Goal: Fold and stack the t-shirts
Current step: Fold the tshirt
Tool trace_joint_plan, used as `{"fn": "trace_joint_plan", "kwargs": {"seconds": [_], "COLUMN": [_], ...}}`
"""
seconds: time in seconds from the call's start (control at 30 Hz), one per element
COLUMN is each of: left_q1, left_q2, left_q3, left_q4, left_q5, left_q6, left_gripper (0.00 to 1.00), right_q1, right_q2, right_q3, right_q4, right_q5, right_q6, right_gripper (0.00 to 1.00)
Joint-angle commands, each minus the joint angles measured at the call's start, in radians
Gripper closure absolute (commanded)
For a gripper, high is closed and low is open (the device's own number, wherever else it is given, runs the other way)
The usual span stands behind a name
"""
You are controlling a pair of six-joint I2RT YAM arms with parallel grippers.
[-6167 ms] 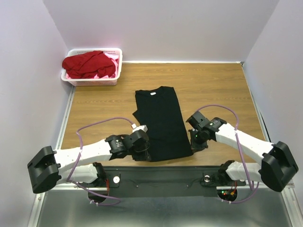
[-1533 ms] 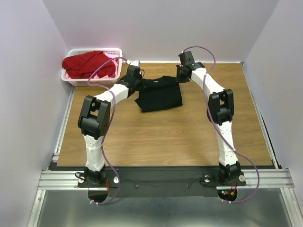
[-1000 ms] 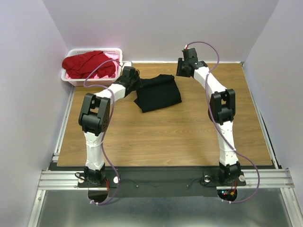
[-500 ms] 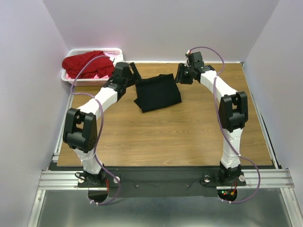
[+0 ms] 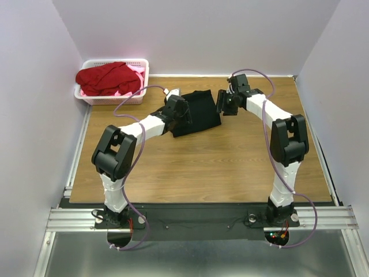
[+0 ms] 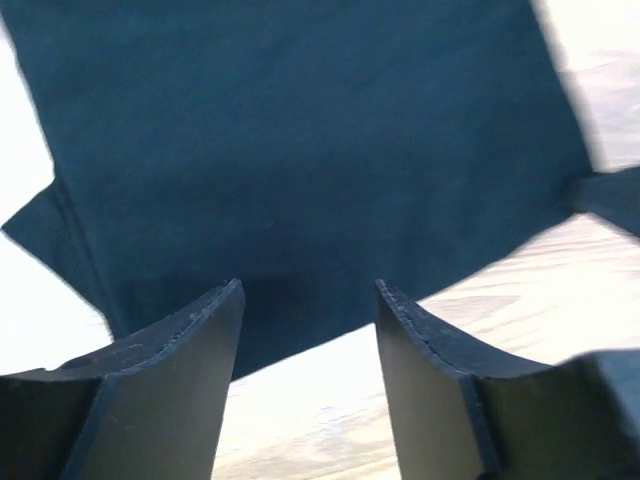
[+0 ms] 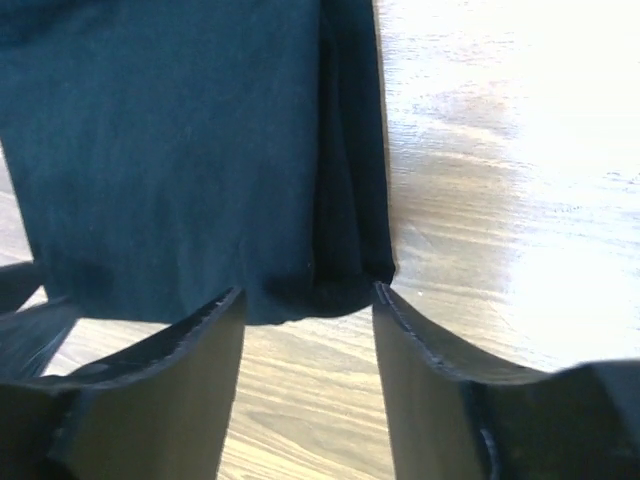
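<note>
A black t-shirt (image 5: 200, 111) lies folded into a small rectangle at the far middle of the wooden table. My left gripper (image 5: 183, 108) hangs over the shirt's left edge, open, with nothing between its fingers; its wrist view shows the black cloth (image 6: 300, 160) just beyond the fingertips (image 6: 225, 300). My right gripper (image 5: 221, 104) sits at the shirt's right edge, open and empty, with the thick folded edge (image 7: 345, 230) lying just past its fingertips (image 7: 385, 300). A red t-shirt (image 5: 108, 78) is heaped in the basket over a pink one (image 5: 134, 71).
The white slotted basket (image 5: 115, 98) stands at the far left corner against the wall. Grey walls close the table on three sides. Bare wood (image 5: 207, 167) stretches between the shirt and the arm bases at the near edge.
Both grippers have let go of the black shirt after folding it toward the far side. The left gripper swung from the basket side back over the shirt's left edge; the right one dropped lower.
</note>
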Motion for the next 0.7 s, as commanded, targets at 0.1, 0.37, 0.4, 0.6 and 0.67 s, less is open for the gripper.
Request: {"fn": "trace_joint_plan", "kwargs": {"seconds": [0.1,0.37,0.4,0.6,0.67], "left_q1": [0.008,0.025,0.032,0.062,0.063], "left_q2": [-0.002,-0.123,-0.147,-0.140,-0.135], "left_q3": [-0.011,-0.107,-0.124,-0.186,-0.190], "left_q4": [-0.011,-0.011,0.000,0.032,0.037], "left_q5": [-0.045,-0.099,-0.093,-0.058,-0.068], "left_q6": [0.024,-0.019,-0.028,-0.045,-0.050], "left_gripper": [0.29,0.10,0.10,0.07,0.06], "right_q1": [-0.011,-0.021,-0.023,-0.044,-0.050], "right_q2": [-0.063,-0.034,-0.034,-0.013,-0.013], "right_q3": [-0.053,-0.108,-0.113,-0.116,-0.123], "right_q4": [0.098,0.167,0.173,0.185,0.189], "right_q5": [-0.062,-0.218,-0.224,-0.218,-0.212], "right_q6": [-0.090,-0.179,-0.182,-0.187,-0.188], "right_gripper": [0.31,0.22,0.21,0.21,0.21]}}
